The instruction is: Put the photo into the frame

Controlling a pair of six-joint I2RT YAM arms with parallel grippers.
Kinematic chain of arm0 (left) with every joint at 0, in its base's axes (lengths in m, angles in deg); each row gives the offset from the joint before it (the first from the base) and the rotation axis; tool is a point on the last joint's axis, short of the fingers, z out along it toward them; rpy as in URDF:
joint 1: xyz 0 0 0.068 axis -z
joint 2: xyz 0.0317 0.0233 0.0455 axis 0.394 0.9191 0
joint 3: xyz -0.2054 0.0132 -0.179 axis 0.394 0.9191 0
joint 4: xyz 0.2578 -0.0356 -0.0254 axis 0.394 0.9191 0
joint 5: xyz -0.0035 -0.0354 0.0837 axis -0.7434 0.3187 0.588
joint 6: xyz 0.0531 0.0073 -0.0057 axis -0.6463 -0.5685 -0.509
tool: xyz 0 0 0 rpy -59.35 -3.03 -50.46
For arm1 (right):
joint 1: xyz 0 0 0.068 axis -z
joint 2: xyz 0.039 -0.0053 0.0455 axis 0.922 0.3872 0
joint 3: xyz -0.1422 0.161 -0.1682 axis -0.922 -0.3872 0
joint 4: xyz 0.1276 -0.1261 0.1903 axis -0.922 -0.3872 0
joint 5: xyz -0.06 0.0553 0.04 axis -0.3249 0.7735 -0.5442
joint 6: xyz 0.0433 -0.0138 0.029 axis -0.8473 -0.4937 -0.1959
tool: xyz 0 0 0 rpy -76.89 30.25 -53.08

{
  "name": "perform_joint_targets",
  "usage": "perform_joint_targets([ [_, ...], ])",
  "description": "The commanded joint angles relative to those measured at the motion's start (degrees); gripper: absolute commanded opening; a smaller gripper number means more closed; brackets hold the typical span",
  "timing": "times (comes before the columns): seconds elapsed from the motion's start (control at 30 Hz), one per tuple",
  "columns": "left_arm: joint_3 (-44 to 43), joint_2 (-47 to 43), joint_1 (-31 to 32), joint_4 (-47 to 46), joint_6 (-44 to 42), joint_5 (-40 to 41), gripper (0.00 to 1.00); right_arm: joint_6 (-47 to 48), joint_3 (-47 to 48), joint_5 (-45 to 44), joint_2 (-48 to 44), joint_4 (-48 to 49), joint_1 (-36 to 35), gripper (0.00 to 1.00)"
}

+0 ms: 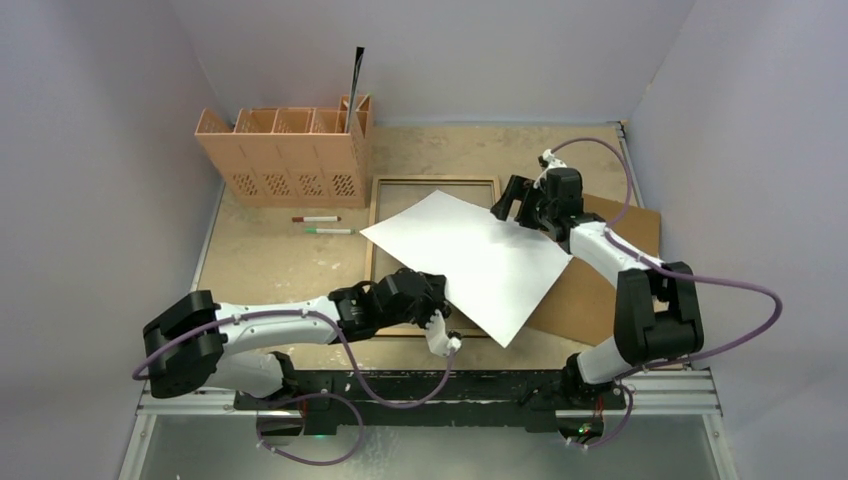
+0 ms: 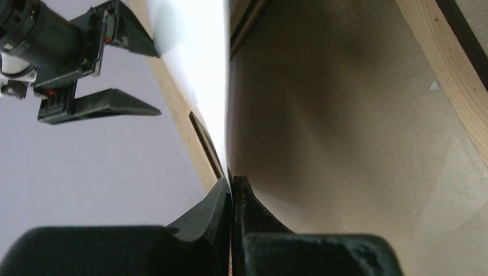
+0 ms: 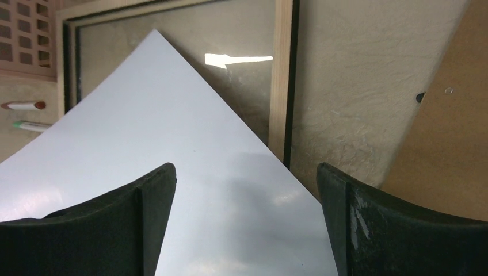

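Photo lies white side up (no landscape shows in any view), turned diagonally across the frame at the centre of the top view. One corner of the sheet points toward the upper middle and sits over the glass pane, and the opposite corner reaches the lower middle, past the frame's lower rail. The right half of the sheet overhangs the frame's right rail and covers part of the brown backing board, which lies flat at the right of the picture. The frame itself lies flat, wood-coloured side up, with its upper rail uncovered.

At the sheet's lower-left edge the left tool is clenched on the paper. Its wrist view shows the two fingers pressed together with the sheet running edge-on up between them. The right tool hangs over the sheet's upper-right edge, its fingers spread wide and gripping nothing. From its own camera the paper and the frame's right rail show between them (whether the fingertips touch the paper, I cannot tell).

On the counter, just left of the frame, lie a red marker and a green marker. Above them, in the upper left, stands a wood-coloured rack.
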State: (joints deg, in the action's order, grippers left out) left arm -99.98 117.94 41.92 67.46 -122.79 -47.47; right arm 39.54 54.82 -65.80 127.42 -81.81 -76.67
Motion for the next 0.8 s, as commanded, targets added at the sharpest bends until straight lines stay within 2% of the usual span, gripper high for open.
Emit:
perform_joint_targets([
  [0.0,-5.28,-2.11,1.89,5.87,-8.72,2.94,0.00,-1.27,0.97,2.89,-4.67,-0.25,-0.13,0.93],
  [0.13,-4.80,-4.80,2.37,8.85,-15.44,6.35,0.00,-1.92,0.37,-0.26,-4.83,-0.77,-0.13,0.95],
  [0.23,-3.82,-7.25,2.62,8.01,-20.10,8.65,0.00,-2.53,0.61,-6.21,-4.52,-2.02,-0.13,0.98],
  [0.3,-2.91,-8.40,2.68,6.98,-22.94,9.21,0.00,-3.02,0.67,-7.22,-4.89,-1.50,-0.17,0.98],
  [0.63,1.12,-10.60,2.90,0.15,-35.25,12.42,0.00,-0.51,0.47,13.18,-8.97,10.92,-0.13,0.98],
  [0.77,0.83,-11.00,3.20,3.75,-37.91,12.75,0.00,-2.29,1.97,18.47,-8.28,15.01,-0.13,0.99],
])
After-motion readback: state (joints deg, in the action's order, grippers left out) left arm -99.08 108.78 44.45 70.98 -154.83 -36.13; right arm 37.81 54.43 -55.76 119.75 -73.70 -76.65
